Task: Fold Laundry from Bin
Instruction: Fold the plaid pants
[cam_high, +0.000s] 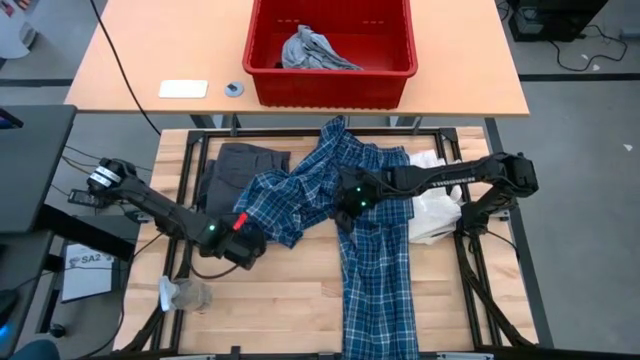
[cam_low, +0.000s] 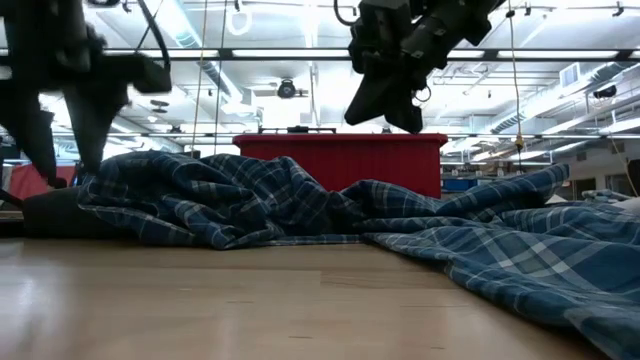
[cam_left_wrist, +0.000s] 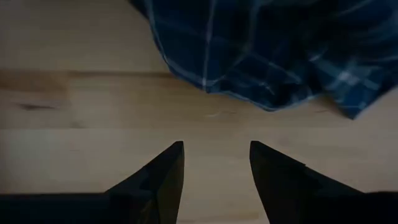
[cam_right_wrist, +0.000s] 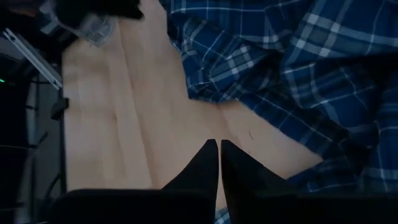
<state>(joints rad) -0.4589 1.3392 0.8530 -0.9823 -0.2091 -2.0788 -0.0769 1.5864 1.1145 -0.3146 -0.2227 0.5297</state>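
The blue-and-white plaid trousers lie spread and rumpled across the wooden table, one long part reaching the near edge. A dark grey garment (cam_high: 245, 162) lies at its far left, partly under them. The red bin (cam_high: 330, 50) stands on the far table with a light grey piece (cam_high: 312, 50) in it. My left gripper (cam_left_wrist: 216, 146) points down, open, over bare wood just beside the trousers' bunched left edge (cam_left_wrist: 249, 93). My right gripper (cam_right_wrist: 219, 142) hangs shut above the trousers' middle (cam_high: 350, 205), well clear of the cloth in the low view (cam_low: 395, 95).
A white fabric bag (cam_high: 436, 200) lies at the trousers' right side. A small crumpled clear thing (cam_high: 185, 293) sits near the table's front left corner. On the far table a white card (cam_high: 183, 89) and a small round object (cam_high: 234, 89) lie left of the bin.
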